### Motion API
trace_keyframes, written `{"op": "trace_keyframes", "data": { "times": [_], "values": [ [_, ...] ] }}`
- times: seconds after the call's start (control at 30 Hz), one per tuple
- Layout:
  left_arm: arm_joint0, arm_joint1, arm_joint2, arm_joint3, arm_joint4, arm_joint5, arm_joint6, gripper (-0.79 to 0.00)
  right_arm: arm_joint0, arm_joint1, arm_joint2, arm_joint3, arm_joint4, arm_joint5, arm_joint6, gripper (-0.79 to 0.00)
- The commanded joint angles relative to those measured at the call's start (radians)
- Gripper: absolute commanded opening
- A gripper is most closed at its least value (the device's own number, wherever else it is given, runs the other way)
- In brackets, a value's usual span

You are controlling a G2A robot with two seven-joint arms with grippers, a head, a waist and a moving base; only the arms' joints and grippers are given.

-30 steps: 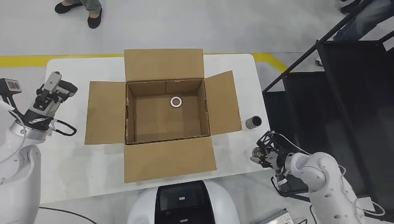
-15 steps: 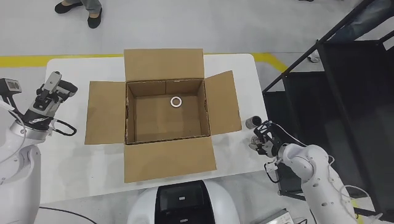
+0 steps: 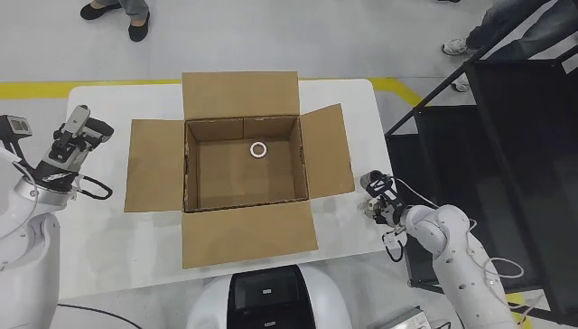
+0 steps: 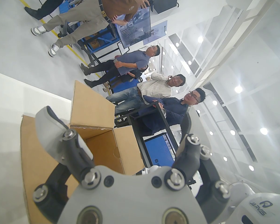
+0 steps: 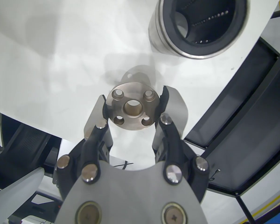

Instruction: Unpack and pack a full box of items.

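white tabletop (image 3: 352, 103) lies under my right pincer (image 5: 134, 104), close to its edge, with a dark rack beyond. the pincer is clenched on the metal flange (image 5: 132, 113), a small disc with a centre bore and four holes, pinched by its rim between the two pads. it hangs low over the table, and i cannot tell whether it touches yet. just beside it stands the linear bearing (image 5: 198, 19), upright on its end. the cardboard box (image 3: 239, 94) sits mid-table with all flaps spread and one white ring (image 3: 258, 150) on its floor. my left pincer (image 4: 119, 127) is released, fingers wide, held up off the box's left side. i judge the step to be setting the flange down next to the bearing. to do it well i want the disc level so that it lands flat rather than on one edge, with a clear gap to the bearing, since a nudge could tip that sleeve or send it rolling off the near edge. smooth round metal can swivel in a two-point pinch, so i should go down slowly, let go only once it rests, then rise straight up.
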Motion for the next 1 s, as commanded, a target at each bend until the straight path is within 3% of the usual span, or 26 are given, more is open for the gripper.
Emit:
{"op": "trace_keyframes", "data": {
  "times": [0.0, 0.37, 0.4, 0.43, 0.47, 0.73, 0.97],
  "values": [
    [0.000, 0.000, 0.000, 0.000, 0.000, 0.000, 0.000, 0.000, 0.000, 0.000, -0.001, 0.003, -0.003, 0.015, -0.003, -0.785],
    [0.000, 0.000, 0.000, 0.000, 0.000, 0.000, 0.000, 0.000, 0.035, -0.001, -0.054, 0.034, -0.037, 0.067, -0.023, -0.785],
    [0.000, 0.000, 0.000, 0.000, 0.000, 0.000, 0.000, 0.000, 0.038, -0.002, -0.059, 0.034, -0.039, 0.072, -0.023, -0.656],
    [0.000, 0.000, 0.000, 0.000, 0.000, 0.000, 0.000, 0.000, 0.040, -0.002, -0.063, 0.035, -0.040, 0.076, -0.022, -0.117],
    [0.000, 0.000, 0.000, 0.000, 0.000, 0.000, 0.000, 0.000, 0.041, -0.002, -0.066, 0.034, -0.045, 0.080, -0.022, 0.000],
    [0.000, 0.000, 0.000, 0.000, 0.000, 0.000, 0.000, 0.000, 0.026, 0.002, -0.066, 0.019, -0.023, 0.078, -0.018, 0.000],
    [0.000, 0.000, 0.000, 0.000, 0.000, 0.000, 0.000, 0.000, -0.056, 0.013, 0.010, -0.096, 0.054, 0.055, -0.015, 0.000]
  ]
}}
